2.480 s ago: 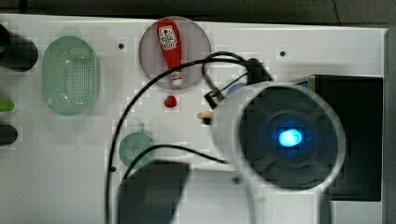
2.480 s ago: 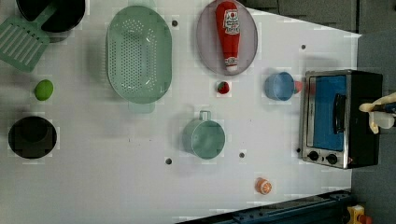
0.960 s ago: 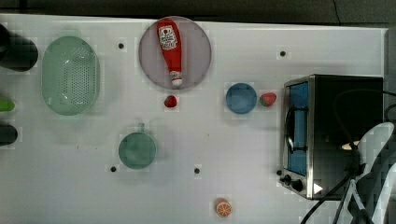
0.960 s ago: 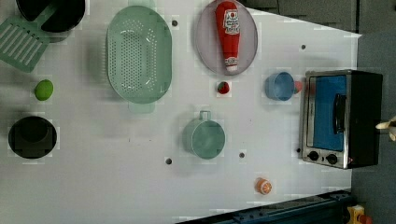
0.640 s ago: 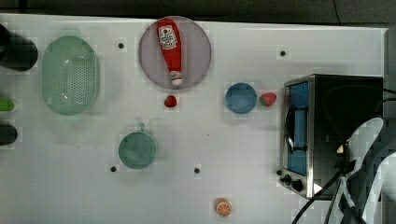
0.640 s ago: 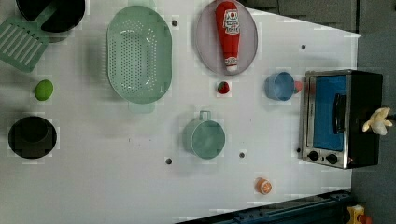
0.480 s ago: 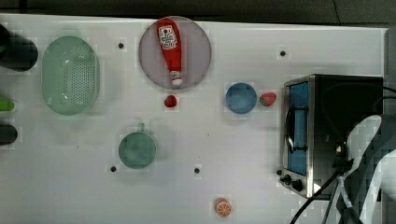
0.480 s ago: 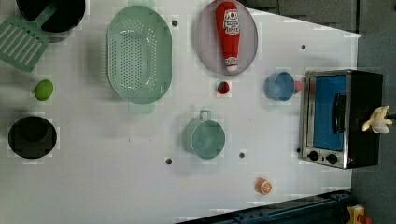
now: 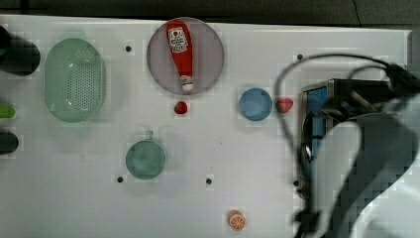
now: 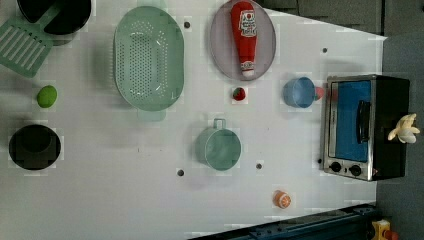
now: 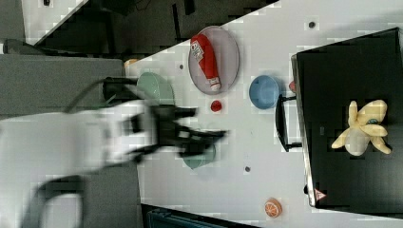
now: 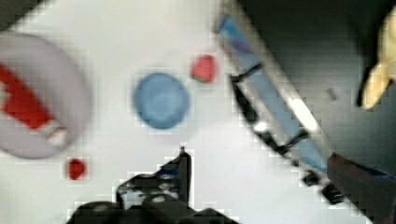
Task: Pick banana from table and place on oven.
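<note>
The pale-yellow banana [image 11: 363,128] lies on the oven's black top [image 11: 351,76], free of any grip. It also rests on the oven [image 10: 367,125] at the left view's right edge, banana [image 10: 404,128]. In the right view my gripper [image 11: 209,124] hovers blurred over the white table [image 11: 266,156] near the green cup, well apart from the banana, its fingers spread open and empty. The wrist view has one dark finger [image 12: 185,168] above the table, with the banana [image 12: 380,70] off to one side. In the top view my arm [image 9: 366,168] covers most of the oven [image 9: 317,99].
A blue bowl [image 10: 299,92] and a small red piece [image 9: 284,104] sit just in front of the oven door. A ketchup bottle on a grey plate [image 10: 243,40], a green colander [image 10: 148,57], a green cup [image 10: 218,147] and an orange slice [image 10: 282,199] are spread over the table.
The gripper has opened and let go of the banana, which now lies still on the oven top. The arm has moved across toward the oven.
</note>
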